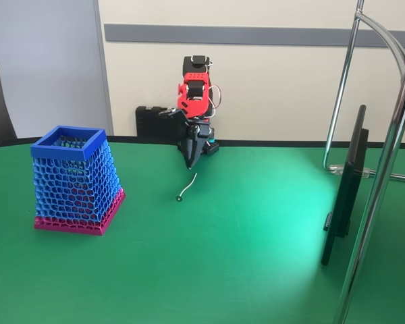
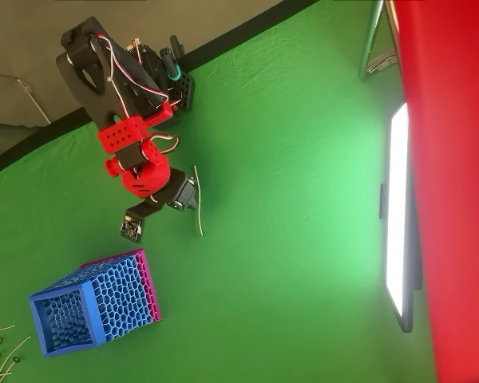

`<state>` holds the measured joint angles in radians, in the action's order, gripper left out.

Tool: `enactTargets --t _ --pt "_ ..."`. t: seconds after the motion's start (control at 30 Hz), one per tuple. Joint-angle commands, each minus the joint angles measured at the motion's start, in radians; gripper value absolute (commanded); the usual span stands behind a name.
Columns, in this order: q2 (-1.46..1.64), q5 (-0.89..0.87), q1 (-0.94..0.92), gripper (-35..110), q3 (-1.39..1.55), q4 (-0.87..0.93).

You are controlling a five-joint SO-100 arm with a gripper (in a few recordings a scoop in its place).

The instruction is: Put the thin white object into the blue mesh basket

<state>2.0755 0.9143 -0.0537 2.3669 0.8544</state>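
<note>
The blue mesh basket [image 1: 75, 179] stands at the left of the green table [image 1: 243, 256] in the fixed view, with nothing of the task in it yet. To its right, well apart, the thin white strand [image 1: 187, 186] lies loose on the cloth. Just above its far end hangs the claw [image 1: 189, 162], apparently pressed together and holding nothing; whether its tip touches the strand is hard to make out.

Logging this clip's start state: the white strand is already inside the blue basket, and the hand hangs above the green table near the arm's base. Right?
Not quite. The white strand lies on the green table, not in the blue basket; the fixed view shows it just below the hand, well to the basket's right. The rest stands.
</note>
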Motion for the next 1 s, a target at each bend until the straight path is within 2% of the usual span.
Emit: enactTargets --t 0.0,0.27,0.97 --pt "-0.061 0.115 -0.026 2 -0.06 -0.035" --pt "-0.201 0.31 -0.046 13 -0.166 -0.069" --pt "-0.431 0.417 -0.057 19 -0.264 -0.124"
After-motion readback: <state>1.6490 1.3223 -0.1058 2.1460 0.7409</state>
